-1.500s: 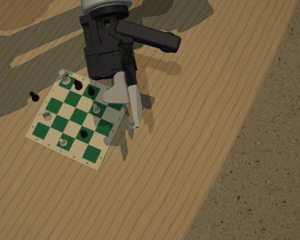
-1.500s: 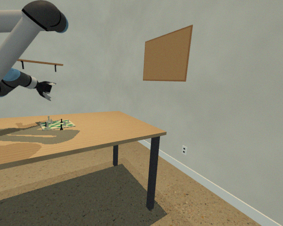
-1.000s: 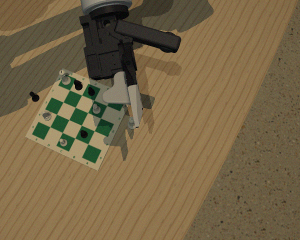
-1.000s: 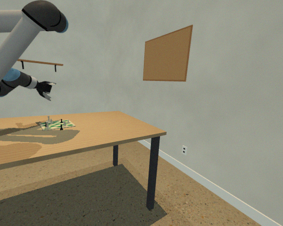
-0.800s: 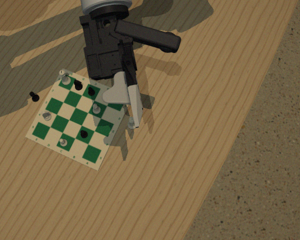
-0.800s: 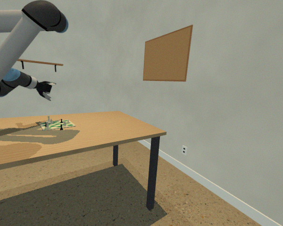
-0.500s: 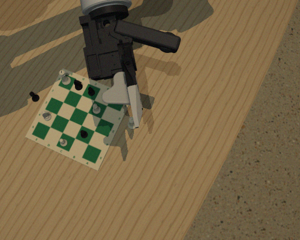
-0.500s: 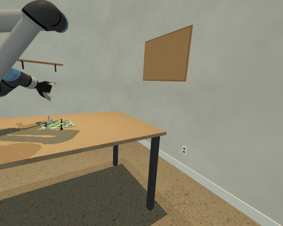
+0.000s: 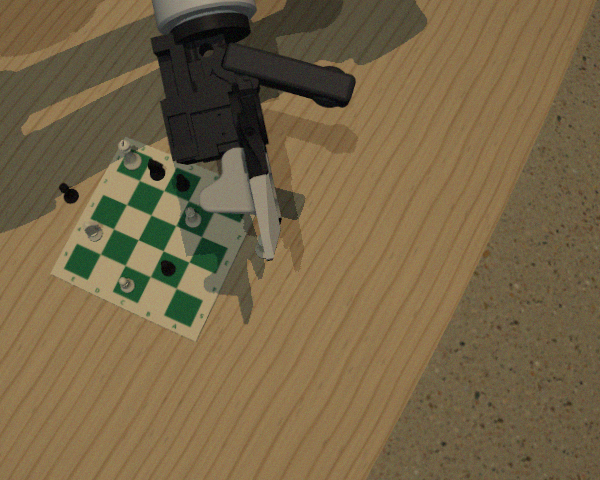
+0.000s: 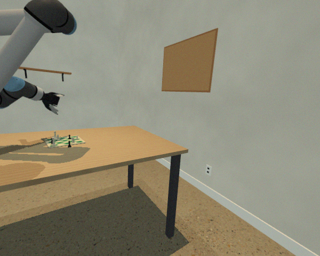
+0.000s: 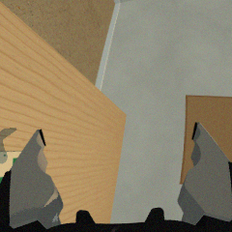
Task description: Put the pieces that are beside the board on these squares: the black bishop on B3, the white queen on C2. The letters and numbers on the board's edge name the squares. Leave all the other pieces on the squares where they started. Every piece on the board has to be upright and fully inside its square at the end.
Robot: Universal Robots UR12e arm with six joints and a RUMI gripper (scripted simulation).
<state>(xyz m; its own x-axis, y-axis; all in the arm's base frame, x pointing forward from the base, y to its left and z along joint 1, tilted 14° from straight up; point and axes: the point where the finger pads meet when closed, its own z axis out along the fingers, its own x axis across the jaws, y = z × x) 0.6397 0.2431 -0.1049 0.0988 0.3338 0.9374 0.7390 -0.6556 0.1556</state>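
The green and cream chessboard [image 9: 146, 198] [image 10: 79, 142] lies on the wooden table [image 9: 341, 310] [image 10: 127, 149]. The black bishop [image 9: 70, 193] stands on the table just off the board's left edge. The white queen [image 9: 260, 251] stands on the table off the board's right edge, partly hidden behind a finger. My gripper [image 9: 243, 217] [image 10: 54, 105] [image 11: 118, 128] is open and empty. It hangs high above the board's right side and is tilted towards the wall. The wrist view shows only a corner of the board [image 11: 6, 159] at its left edge.
Several white and black pieces stand on the board, among them a white one [image 9: 130, 157], a black one [image 9: 156, 169] and a black one [image 9: 167, 267]. The table's edge [image 9: 476, 268] runs to the right, with floor beyond. A cork board [image 10: 189, 63] hangs on the wall.
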